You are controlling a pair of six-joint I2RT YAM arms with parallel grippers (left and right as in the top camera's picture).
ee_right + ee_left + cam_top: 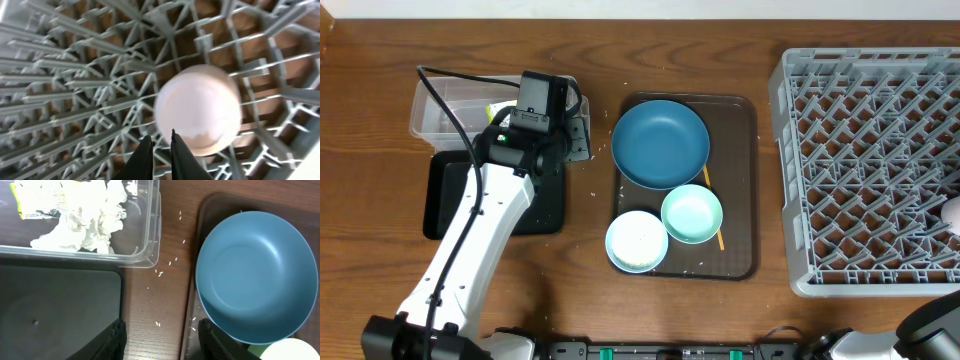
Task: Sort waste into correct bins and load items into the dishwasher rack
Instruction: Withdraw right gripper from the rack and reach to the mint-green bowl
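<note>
My left gripper [162, 330] is open and empty, above the wood between the black tray [60, 305] and the dark-blue dish [255, 275]. The clear tub [145, 245] holds white tissues [85, 225] and the yellow-green wrapper [40, 200]. Rice grains [159, 273] lie on the wood. My right gripper [159, 134] is nearly closed and empty, above the pink-white cup [200, 105], over the grey rack [75, 75]. Overhead, the blue dish [660, 143], mint bowl [692, 214], white bowl [637, 241] and yellow stick [720, 240] lie together.
Those dishes sit on a brown serving tray [740, 180] in the middle. The rack [860, 150] fills the right side, with the cup [952, 212] at its right edge. The left arm [480, 240] crosses over the black tray [540, 205]; the tub [430, 110] is behind it.
</note>
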